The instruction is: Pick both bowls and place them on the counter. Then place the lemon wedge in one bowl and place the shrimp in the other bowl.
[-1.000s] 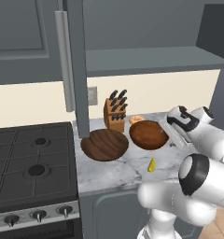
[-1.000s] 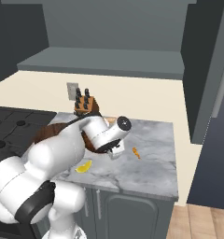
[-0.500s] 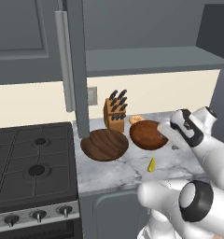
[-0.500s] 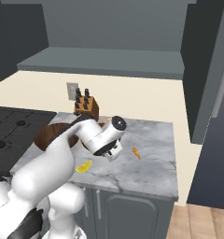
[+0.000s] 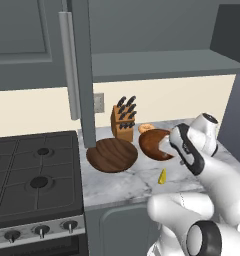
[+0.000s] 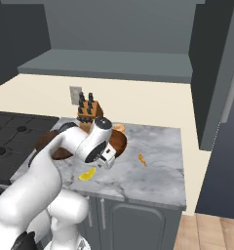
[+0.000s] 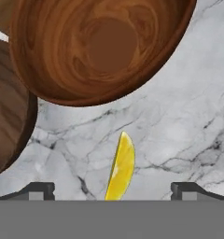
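A: How do the fingers stand?
B: The gripper (image 7: pixel 112 189) has its dark fingertips (image 7: pixel 38 190) wide apart, holding nothing, with the tiny bright yellow lemon wedge (image 7: pixel 121 167) lying between them on the white and grey marbled counter (image 7: pixel 179 126), near its front edge.

A: What crowds it?
B: Just beyond sits the glossy reddish-brown wooden bowl (image 7: pixel 97 44); beside it is the wide, shallow dark brown bowl (image 5: pixel 112 154), toward the counter's stove-side edge. A pale orange bun and a wooden knife block (image 5: pixel 123 120) are at the back edge.

A: Open room?
B: Bare marble toward the counter's right edge, apart from the small orange shrimp (image 6: pixel 142 159).
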### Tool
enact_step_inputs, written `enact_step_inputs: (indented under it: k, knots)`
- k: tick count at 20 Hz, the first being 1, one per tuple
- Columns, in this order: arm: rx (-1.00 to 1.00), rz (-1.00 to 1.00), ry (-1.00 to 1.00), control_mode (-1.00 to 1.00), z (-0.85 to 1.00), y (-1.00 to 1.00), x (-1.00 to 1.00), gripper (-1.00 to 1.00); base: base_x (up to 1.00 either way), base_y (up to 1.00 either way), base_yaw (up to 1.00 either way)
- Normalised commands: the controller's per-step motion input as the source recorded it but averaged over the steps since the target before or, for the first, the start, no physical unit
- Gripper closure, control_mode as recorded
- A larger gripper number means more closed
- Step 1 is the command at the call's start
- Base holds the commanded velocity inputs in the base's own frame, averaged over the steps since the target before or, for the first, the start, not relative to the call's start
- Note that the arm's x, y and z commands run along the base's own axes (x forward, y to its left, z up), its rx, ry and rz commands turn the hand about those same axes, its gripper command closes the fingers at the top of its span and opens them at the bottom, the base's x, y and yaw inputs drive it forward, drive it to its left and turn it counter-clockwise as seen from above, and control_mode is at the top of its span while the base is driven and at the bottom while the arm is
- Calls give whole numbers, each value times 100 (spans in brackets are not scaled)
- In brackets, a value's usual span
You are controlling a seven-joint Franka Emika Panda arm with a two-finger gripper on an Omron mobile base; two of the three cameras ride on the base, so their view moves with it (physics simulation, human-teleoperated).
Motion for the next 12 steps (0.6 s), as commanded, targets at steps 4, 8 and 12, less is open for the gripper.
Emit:
enact_step_inputs:
  k: [4,8,12]
  knots:
    - [-12,6,11,-100,-42,42,3,-100,0,0,0]
    - [-2,7,16,-100,-51,14,19,-100,0,0,0]
    - [-3,7,10,-100,-51,10,18,-100,0,0,0]
